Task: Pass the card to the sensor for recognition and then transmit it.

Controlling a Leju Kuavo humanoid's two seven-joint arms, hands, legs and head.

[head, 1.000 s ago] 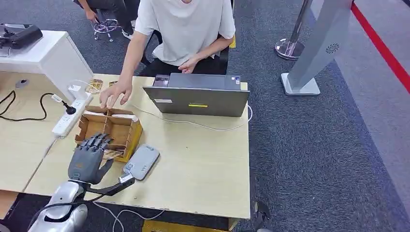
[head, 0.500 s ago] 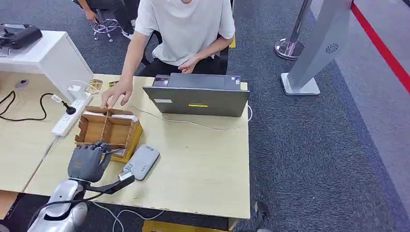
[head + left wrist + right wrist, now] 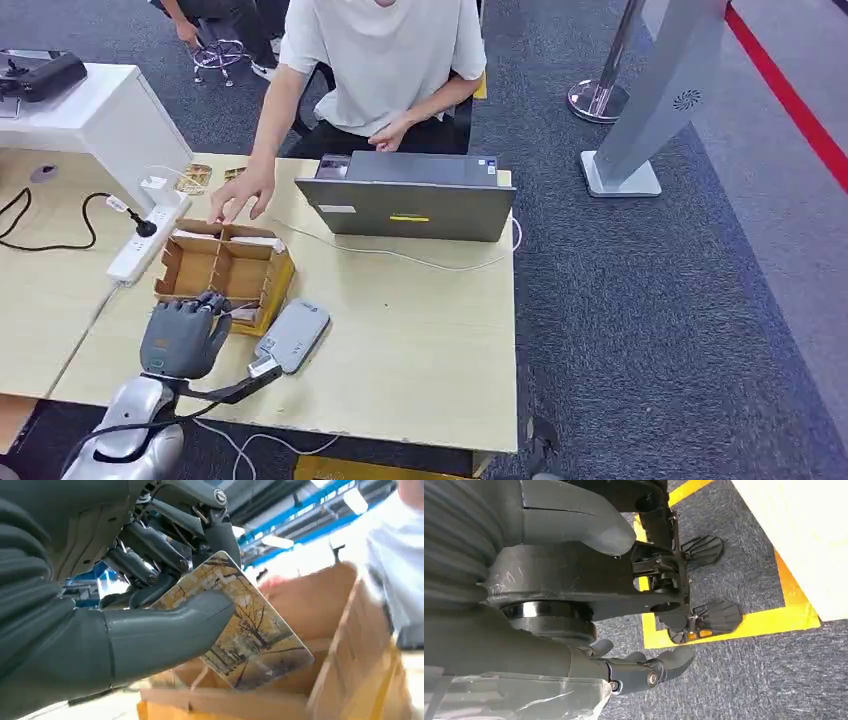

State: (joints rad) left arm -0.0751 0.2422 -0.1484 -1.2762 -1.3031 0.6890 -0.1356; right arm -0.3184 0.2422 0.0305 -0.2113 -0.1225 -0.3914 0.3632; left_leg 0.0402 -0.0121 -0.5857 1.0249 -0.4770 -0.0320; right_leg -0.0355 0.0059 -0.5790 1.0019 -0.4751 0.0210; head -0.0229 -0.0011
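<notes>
My left hand (image 3: pixel 182 335) hovers at the near edge of the cardboard box (image 3: pixel 225 265), fingers curled. The left wrist view shows its thumb (image 3: pixel 165 630) and darker fingers pinching a card (image 3: pixel 250 635) printed with autumn trees, held just above the box (image 3: pixel 320 610). A pale corner of the card (image 3: pixel 238 313) pokes out to the right of the hand. The grey sensor (image 3: pixel 293 335) lies flat on the table just right of the hand. My right hand (image 3: pixel 574 580) hangs over the carpet, holding nothing, with its fingers apart from the thumb.
A person in a white shirt sits across the table with one hand (image 3: pixel 240 192) near the box's far edge. A grey laptop (image 3: pixel 408 195) stands at the back. A white power strip (image 3: pixel 145 235) lies left of the box. The wooden table (image 3: pixel 420 350) ends at the carpet on the right.
My left hand's fingers, spread over the box's near compartment a second ago, have curled onto the card and drawn slightly back toward me. The person's hand barely shifted.
</notes>
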